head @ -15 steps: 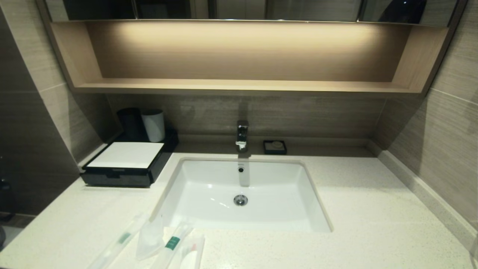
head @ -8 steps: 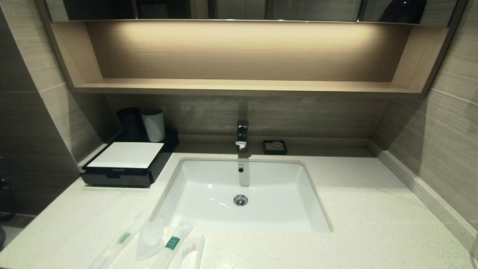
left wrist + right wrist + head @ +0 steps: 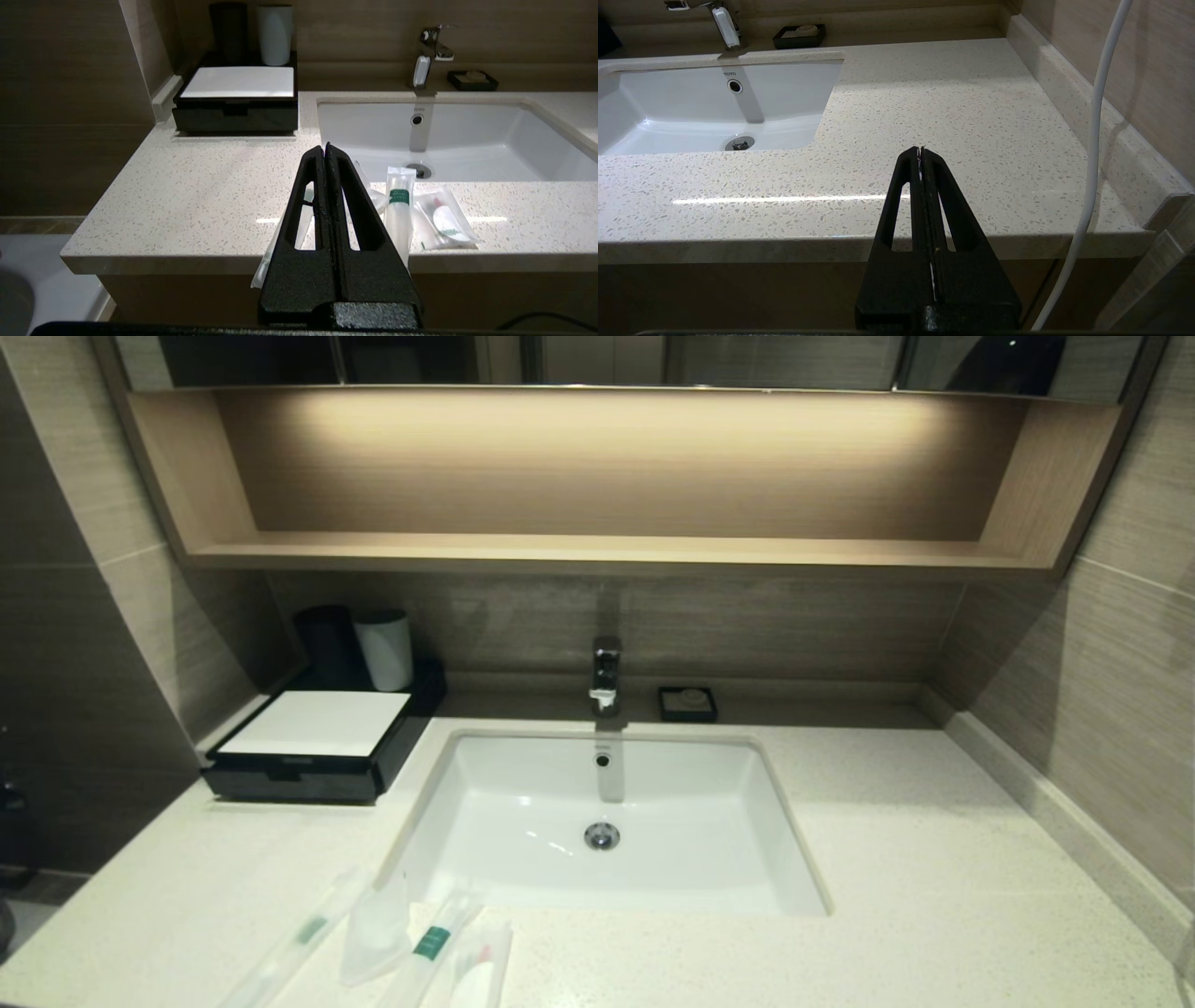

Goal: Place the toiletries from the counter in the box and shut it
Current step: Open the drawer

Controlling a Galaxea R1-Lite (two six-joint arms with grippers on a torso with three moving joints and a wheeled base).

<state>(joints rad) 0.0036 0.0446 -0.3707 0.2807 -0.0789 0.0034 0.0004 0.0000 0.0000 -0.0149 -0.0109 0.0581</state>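
Note:
Several translucent toiletry packets lie at the counter's (image 3: 934,859) front edge, before the sink. They are a slim packet with a green band (image 3: 299,938) (image 3: 271,254), a flat pouch (image 3: 376,933), a second slim green-banded packet (image 3: 431,943) (image 3: 400,210), and a pouch with red-green print (image 3: 481,966) (image 3: 444,219). The black box with a white top (image 3: 313,742) (image 3: 238,100) stands at the back left, its drawer closed. My left gripper (image 3: 324,148) is shut and empty, above the counter's front edge facing the packets. My right gripper (image 3: 920,150) is shut and empty, before the counter's right part. Neither shows in the head view.
A white sink (image 3: 747,775) with a chrome tap (image 3: 605,674) is set in the middle. A black cup (image 3: 327,644) and a white cup (image 3: 385,649) stand behind the box. A small black soap dish (image 3: 687,703) sits at the back. A white cable (image 3: 1092,163) hangs at the right.

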